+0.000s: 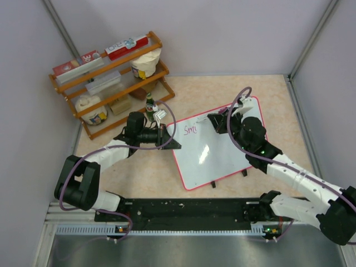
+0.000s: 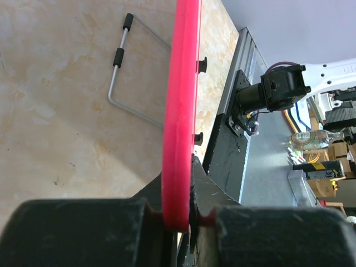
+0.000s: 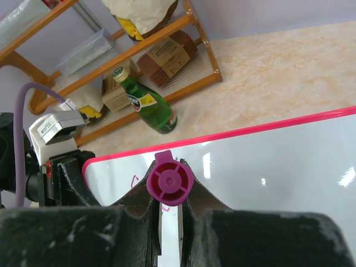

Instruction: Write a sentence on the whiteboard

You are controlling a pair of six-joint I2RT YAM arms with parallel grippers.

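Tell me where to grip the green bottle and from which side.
Take the green bottle around its wide labelled body, coming in level from the side facing away from the rack. It stands upright just in front of the rack, so the back is likely blocked, and the neck looks too thin for a steady hold.

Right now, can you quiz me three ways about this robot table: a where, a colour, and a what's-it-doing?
1. Where is the green bottle? A. in a box B. by the wooden rack C. under a chair
2. What colour is the whiteboard frame? A. pink-red B. blue C. yellow
3. What is the left gripper doing? A. hanging open B. holding a cup C. clamping the board's edge
B: it stands at the rack's foot. A: the rim shows pink-red. C: its jaws are shut on the frame.
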